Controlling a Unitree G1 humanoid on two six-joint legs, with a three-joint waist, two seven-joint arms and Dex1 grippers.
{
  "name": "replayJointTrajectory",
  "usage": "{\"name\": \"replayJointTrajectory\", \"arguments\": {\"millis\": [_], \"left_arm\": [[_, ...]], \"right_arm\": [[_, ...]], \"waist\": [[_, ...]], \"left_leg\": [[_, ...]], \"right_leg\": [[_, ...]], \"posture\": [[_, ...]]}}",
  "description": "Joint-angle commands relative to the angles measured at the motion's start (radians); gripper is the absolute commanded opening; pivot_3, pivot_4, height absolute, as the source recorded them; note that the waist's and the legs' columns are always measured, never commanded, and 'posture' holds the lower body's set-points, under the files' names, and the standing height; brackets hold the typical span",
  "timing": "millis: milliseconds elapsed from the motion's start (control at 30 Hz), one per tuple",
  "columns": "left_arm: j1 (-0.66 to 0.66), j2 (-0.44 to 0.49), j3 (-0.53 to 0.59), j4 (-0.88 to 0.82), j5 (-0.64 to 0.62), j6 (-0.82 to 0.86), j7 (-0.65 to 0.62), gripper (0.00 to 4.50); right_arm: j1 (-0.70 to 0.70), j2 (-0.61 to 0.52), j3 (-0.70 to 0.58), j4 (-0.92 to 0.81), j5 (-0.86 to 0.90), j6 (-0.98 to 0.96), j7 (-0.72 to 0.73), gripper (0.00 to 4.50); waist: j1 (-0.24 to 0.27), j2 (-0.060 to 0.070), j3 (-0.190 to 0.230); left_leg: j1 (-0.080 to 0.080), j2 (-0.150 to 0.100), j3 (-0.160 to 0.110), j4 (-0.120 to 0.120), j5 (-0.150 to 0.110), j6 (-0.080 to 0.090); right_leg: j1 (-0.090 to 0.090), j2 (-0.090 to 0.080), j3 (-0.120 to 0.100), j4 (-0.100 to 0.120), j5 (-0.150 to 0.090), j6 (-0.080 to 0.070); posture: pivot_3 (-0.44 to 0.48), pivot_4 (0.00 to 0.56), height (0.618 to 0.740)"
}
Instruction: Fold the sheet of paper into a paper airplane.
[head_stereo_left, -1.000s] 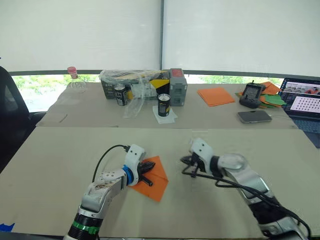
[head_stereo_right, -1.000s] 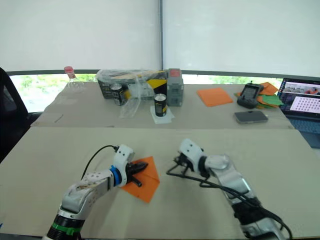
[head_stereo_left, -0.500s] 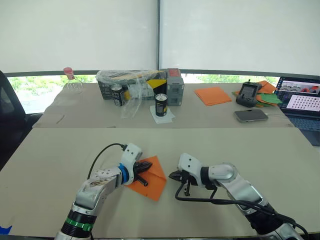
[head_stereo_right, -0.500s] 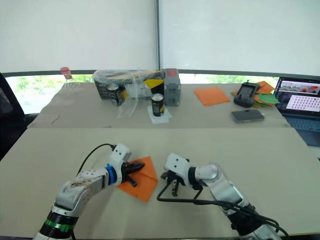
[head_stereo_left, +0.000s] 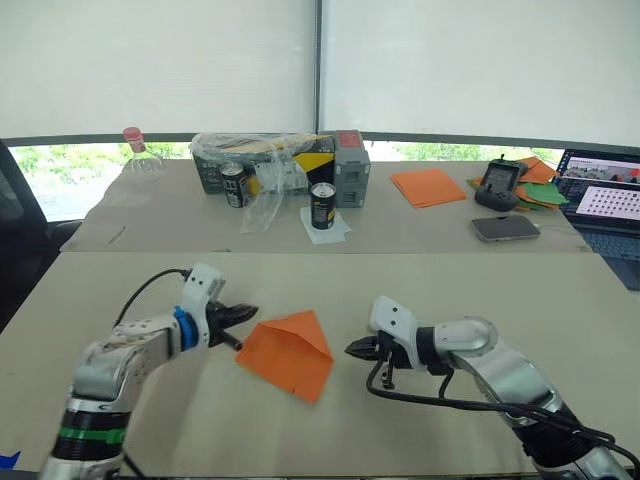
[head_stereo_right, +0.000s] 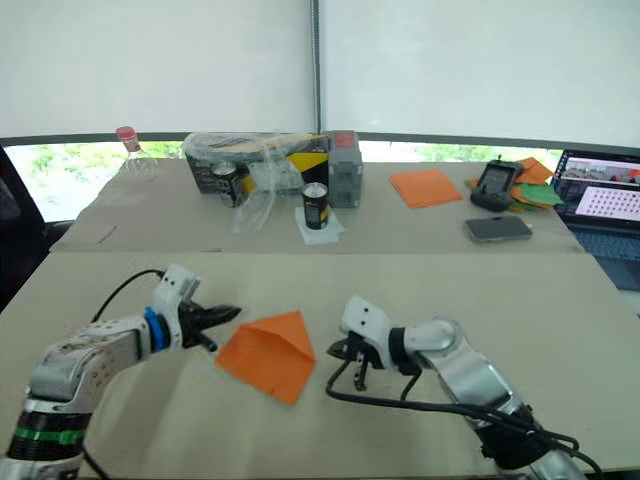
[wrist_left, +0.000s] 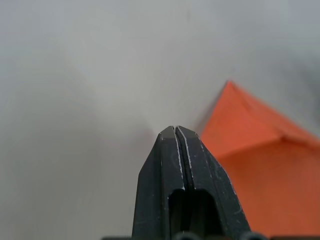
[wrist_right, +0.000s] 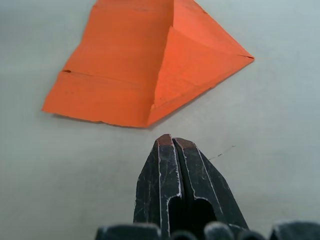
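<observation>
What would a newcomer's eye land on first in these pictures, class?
The bright-orange sheet of paper, partly folded to a point, lies flat on the near table, touched by neither gripper. The left gripper and right gripper, both shut, flank it. Farther back sit cans, a plastic-wrapped box and more orange paper.

The sheet of paper (wrist_left: 260, 160) runs off the left wrist view's edge.

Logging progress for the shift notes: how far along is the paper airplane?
Early stage. The sheet of paper lies on the table with its corner flaps folded into a point. Nothing is in hand: the left pincer and right pincer sit shut on either side, apart from it. The lengthwise fold and the wings remain.
</observation>
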Motion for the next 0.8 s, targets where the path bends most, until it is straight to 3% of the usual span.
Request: {"name": "replayJointTrajectory", "arguments": {"millis": [33,500,800], "left_arm": [[0.041,0.049,-0.04,0.031,0.045,-0.091,-0.07,0.02],[0.119,0.056,-0.165,-0.117,0.007,-0.077,-0.184,0.02],[0.129,0.095,-0.152,-0.098,0.02,-0.065,-0.175,0.02]], "right_arm": [[-0.011,-0.025,-0.034,-0.054,0.032,0.017,0.012,0.0],[-0.023,-0.082,-0.05,-0.024,0.032,0.07,-0.038,0.0],[-0.01,-0.113,-0.061,-0.019,0.044,0.082,-0.053,0.0]], "waist": [[0.0,0.0,0.0],[0.003,0.0,0.0],[0.002,0.0,0.0]], "left_leg": [[0.0,0.0,0.0,0.0,0.0,0.0],[0.0,0.0,0.001,0.0,0.0,0.0],[0.0,0.0,0.001,0.0,0.0,0.0]], "right_leg": [[0.0,0.0,0.0,0.0,0.0,0.0],[0.0,-0.001,0.0,0.0,0.0,0.0],[0.0,0.0,0.0,0.001,0.0,0.0]], "posture": [[0.0,0.15,0.74],[0.0,0.15,0.74],[0.0,0.15,0.74]]}}
